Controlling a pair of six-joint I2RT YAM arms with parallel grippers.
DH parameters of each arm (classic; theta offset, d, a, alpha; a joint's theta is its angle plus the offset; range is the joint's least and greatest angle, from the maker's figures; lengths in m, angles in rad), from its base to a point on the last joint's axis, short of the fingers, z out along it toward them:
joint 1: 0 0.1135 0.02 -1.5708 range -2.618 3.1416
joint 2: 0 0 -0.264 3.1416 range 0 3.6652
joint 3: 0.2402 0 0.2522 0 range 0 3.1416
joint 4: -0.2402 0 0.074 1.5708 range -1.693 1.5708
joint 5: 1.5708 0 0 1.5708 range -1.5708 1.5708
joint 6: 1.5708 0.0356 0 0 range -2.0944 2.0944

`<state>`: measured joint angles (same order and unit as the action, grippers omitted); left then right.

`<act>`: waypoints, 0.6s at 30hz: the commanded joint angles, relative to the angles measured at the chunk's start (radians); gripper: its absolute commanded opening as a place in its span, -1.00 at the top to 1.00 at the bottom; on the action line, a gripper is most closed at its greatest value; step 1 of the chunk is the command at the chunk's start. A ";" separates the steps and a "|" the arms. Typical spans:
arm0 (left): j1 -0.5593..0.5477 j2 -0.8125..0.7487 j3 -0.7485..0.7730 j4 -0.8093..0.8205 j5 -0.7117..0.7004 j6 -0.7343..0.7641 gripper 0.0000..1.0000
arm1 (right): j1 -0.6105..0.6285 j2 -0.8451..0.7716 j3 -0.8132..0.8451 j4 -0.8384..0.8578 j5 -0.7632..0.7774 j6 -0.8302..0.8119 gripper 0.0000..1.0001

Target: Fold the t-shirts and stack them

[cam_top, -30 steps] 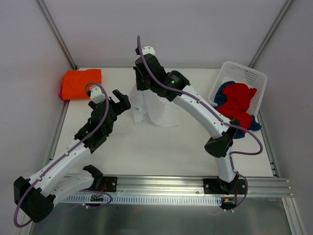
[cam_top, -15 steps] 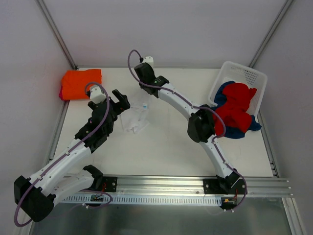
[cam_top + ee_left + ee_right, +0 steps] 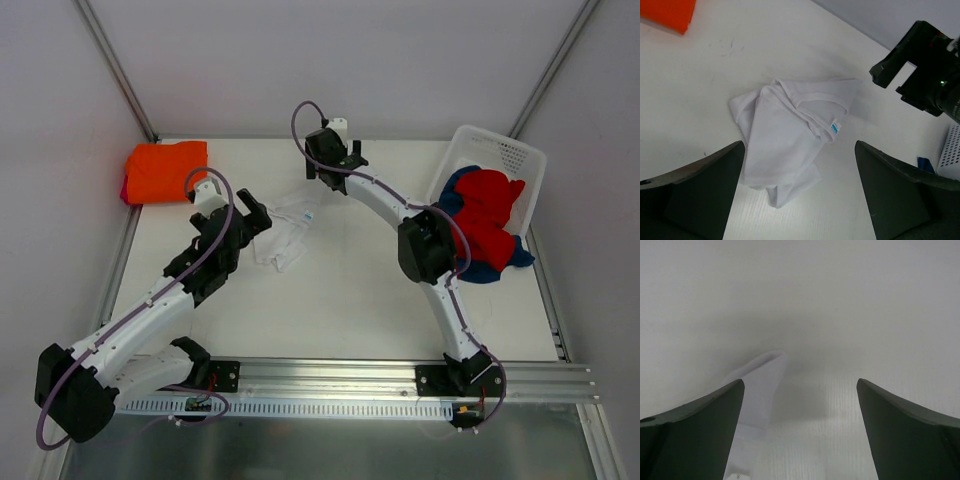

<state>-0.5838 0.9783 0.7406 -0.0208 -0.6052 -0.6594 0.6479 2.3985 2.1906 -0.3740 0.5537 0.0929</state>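
The basket [image 3: 512, 153] holds a red t-shirt [image 3: 488, 212] heaped over a mostly hidden blue t-shirt [image 3: 502, 266] spilling past its rim, while well left of the basket the white t-shirt [image 3: 285, 232] lies crumpled on the counter [image 3: 330, 300], left pincer [image 3: 799, 146] and right pincer [image 3: 800, 385] both spread, gripping nothing.

White t-shirt [image 3: 790, 130] down, off right claw [image 3: 800, 390]

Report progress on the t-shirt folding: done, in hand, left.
Done: the orange t-shirt lies folded at the far left corner of the table. In hand: the white t-shirt sits crumpled and unfolded; the left end effector and right end effector are open near it, holding nothing. Left: the red t-shirt and blue t-shirt in the basket.
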 commanded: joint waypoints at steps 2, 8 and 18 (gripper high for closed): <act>-0.011 -0.032 -0.142 -0.067 0.032 -0.189 -0.89 | 0.004 -0.257 -0.156 0.018 0.060 0.036 -0.99; 0.137 -0.028 -0.444 0.370 0.328 -0.216 -0.98 | 0.002 -0.510 -0.488 0.027 -0.021 0.105 -0.99; 0.202 0.213 -0.360 0.551 0.420 -0.193 -0.98 | 0.002 -0.699 -0.744 0.033 0.020 0.108 -0.99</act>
<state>-0.3908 1.1580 0.3149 0.3897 -0.2367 -0.8494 0.6502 1.7466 1.4727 -0.3519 0.5434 0.1833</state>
